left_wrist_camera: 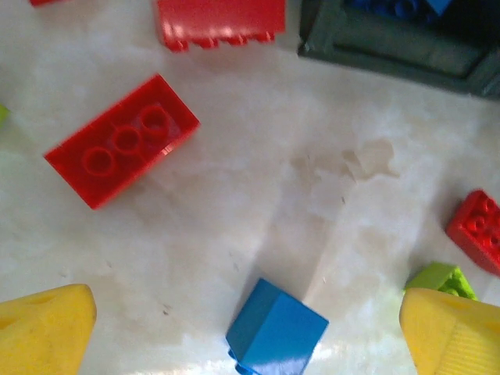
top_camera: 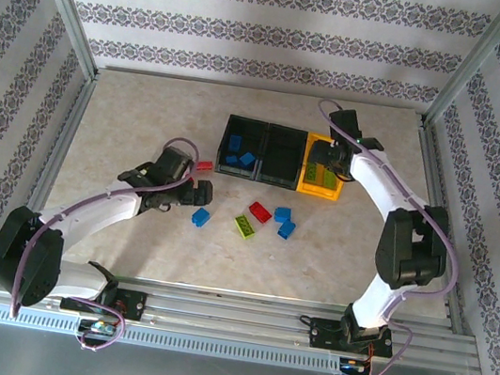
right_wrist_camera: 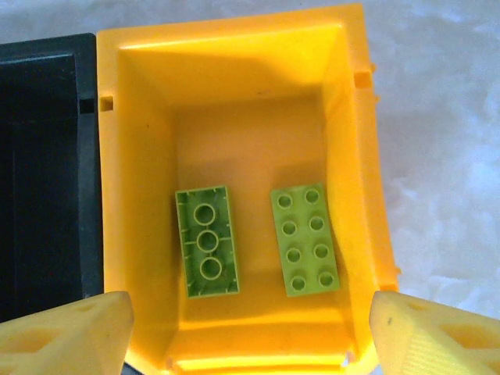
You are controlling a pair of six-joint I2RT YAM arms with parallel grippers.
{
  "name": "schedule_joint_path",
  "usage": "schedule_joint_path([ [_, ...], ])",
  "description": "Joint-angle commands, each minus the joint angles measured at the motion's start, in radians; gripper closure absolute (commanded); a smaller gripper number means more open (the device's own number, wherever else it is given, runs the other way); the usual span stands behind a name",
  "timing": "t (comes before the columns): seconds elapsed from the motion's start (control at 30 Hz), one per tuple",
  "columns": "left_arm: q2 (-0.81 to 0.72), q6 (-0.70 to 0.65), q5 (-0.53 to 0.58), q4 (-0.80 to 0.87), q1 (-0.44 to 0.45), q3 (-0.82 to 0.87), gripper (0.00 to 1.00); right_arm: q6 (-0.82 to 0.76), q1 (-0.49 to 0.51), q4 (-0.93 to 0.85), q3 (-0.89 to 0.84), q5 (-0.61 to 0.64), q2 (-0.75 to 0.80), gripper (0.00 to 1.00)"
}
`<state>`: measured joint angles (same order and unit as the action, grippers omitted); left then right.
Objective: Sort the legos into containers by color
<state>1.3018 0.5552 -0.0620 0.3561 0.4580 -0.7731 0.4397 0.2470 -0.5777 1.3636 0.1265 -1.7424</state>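
My right gripper hangs open over the yellow bin. Two lime green legos lie apart on its floor, one studs down and one studs up. My left gripper is open just above a loose blue lego that lies between its fingers, untouched. The left black bin holds blue legos. A second black bin sits between it and the yellow one.
Loose legos lie on the table in front of the bins: red, lime green, two blue. Two more red ones lie beyond the left gripper. Metal frame rails and patterned walls enclose the table.
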Motion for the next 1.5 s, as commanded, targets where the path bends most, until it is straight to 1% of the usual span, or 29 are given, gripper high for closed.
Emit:
schedule_joint_path([
  [0.0,0.017,-0.040,-0.049,0.039,0.031,0.023,0.00,0.029,0.020,0.004,-0.041,0.030,0.066,0.16],
  [0.07,0.028,-0.054,-0.081,0.026,0.049,0.033,0.01,0.041,0.027,0.005,-0.063,0.042,0.089,0.14],
  [0.2,0.063,-0.076,-0.099,0.026,0.090,0.032,0.04,0.061,0.046,0.003,-0.104,0.064,0.127,0.10],
  [0.33,0.111,-0.082,-0.080,0.037,0.127,0.014,0.08,0.076,0.068,0.003,-0.140,0.078,0.158,0.09],
  [0.4,0.136,-0.084,-0.069,0.037,0.144,0.007,0.12,0.082,0.075,-0.001,-0.154,0.087,0.171,0.08],
  [0.53,0.179,-0.082,-0.031,0.050,0.165,-0.013,0.16,0.096,0.084,-0.001,-0.177,0.091,0.194,0.07],
  [0.77,0.229,-0.068,0.033,0.064,0.176,-0.034,0.23,0.114,0.101,-0.001,-0.202,0.105,0.227,0.07],
  [0.93,0.241,-0.036,0.124,0.088,0.176,-0.046,0.30,0.125,0.107,0.000,-0.212,0.114,0.236,0.06],
  [1.07,0.252,-0.024,0.166,0.086,0.174,-0.058,0.35,0.128,0.112,0.000,-0.214,0.116,0.234,0.06],
  [1.17,0.265,-0.023,0.185,0.087,0.175,-0.072,0.39,0.130,0.115,-0.001,-0.213,0.116,0.231,0.06],
  [1.37,0.286,-0.019,0.190,0.099,0.174,-0.081,0.54,0.130,0.118,-0.002,-0.212,0.117,0.236,0.06],
  [1.47,0.285,-0.014,0.183,0.099,0.174,-0.073,0.58,0.133,0.118,-0.002,-0.217,0.118,0.243,0.06],
])
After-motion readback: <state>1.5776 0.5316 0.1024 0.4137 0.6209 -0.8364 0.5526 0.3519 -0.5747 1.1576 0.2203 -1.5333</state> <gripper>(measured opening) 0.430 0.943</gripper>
